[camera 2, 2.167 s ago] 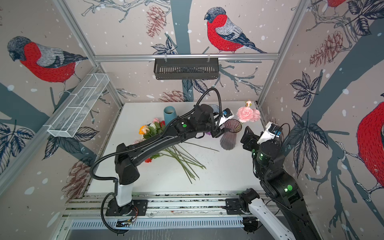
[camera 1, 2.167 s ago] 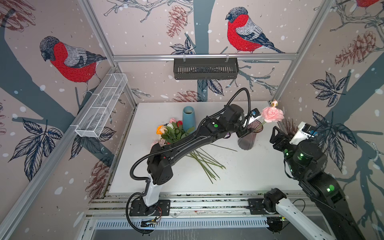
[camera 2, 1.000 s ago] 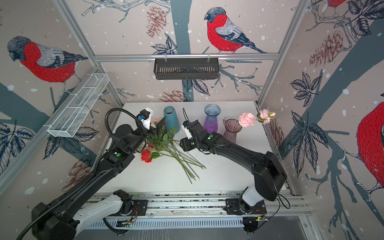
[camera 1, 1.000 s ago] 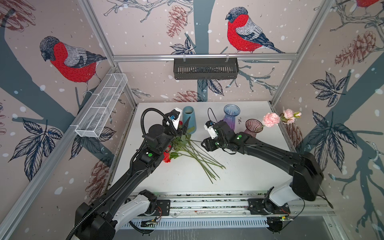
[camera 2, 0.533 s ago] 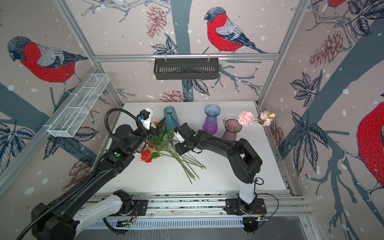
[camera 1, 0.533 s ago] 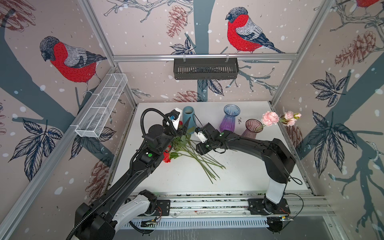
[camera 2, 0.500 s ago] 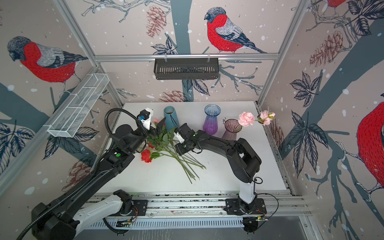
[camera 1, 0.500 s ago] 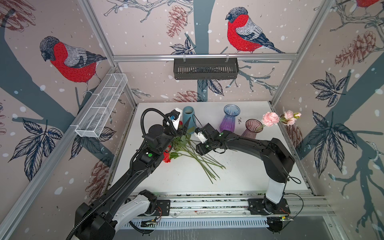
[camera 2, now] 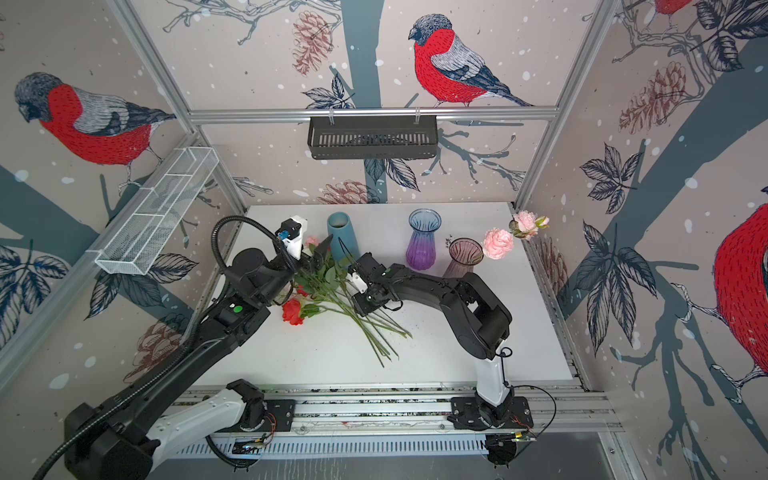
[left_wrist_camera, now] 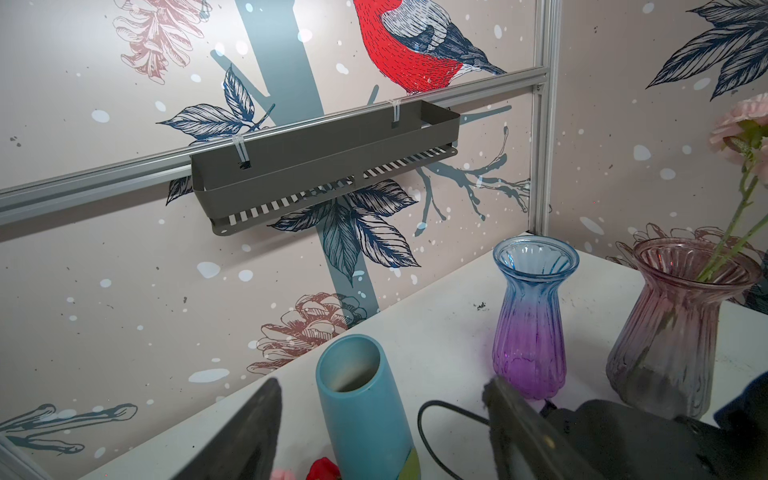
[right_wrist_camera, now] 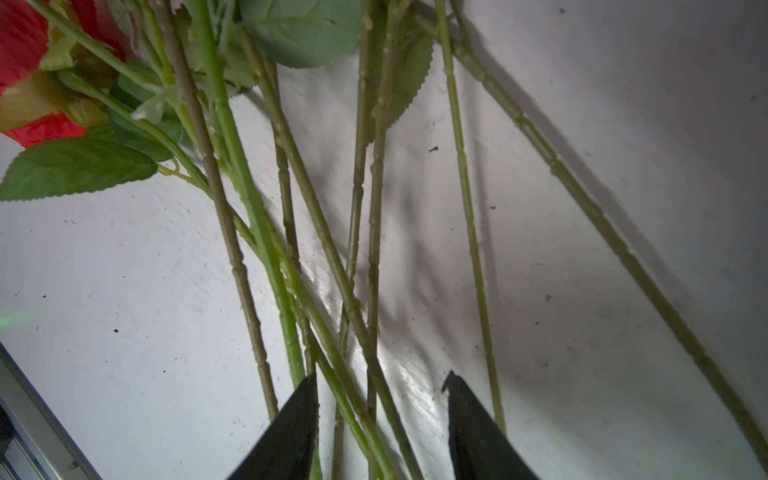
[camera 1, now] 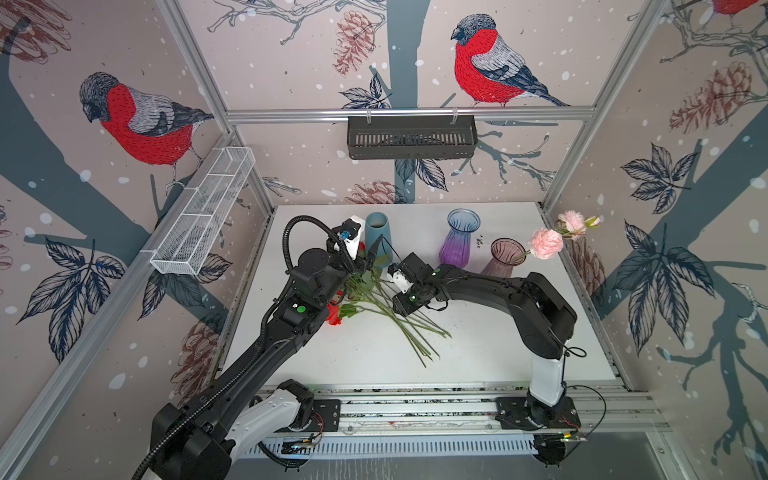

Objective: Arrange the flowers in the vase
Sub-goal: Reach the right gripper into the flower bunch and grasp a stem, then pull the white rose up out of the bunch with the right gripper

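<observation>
The flowers lie in a loose bundle on the white table (camera 1: 478, 357), their green stems (camera 1: 399, 320) (right_wrist_camera: 324, 249) fanned toward the front and a red rose (camera 1: 333, 314) (camera 2: 293, 311) at the left. My right gripper (right_wrist_camera: 380, 380) (camera 1: 401, 306) is down on the bundle and open. Its black fingers (right_wrist_camera: 291, 428) straddle several stems without pinching them. A mauve glass vase (camera 1: 508, 253) (left_wrist_camera: 681, 332) at the back right holds two pink carnations (camera 1: 546, 243). My left gripper (left_wrist_camera: 382, 384) (camera 1: 372, 255) hangs open over the flower heads, beside a teal vase (camera 1: 377, 232).
A blue-to-purple glass vase (camera 1: 461, 239) (left_wrist_camera: 534, 316) stands between the teal and mauve vases. A dark slotted tray (camera 1: 411, 137) hangs on the back wall and a white wire basket (camera 1: 203, 216) on the left wall. Aluminium posts frame the cell.
My right gripper has moved left and down onto the stems, and its jaws have narrowed around them. The left arm has moved left, away from the mauve vase.
</observation>
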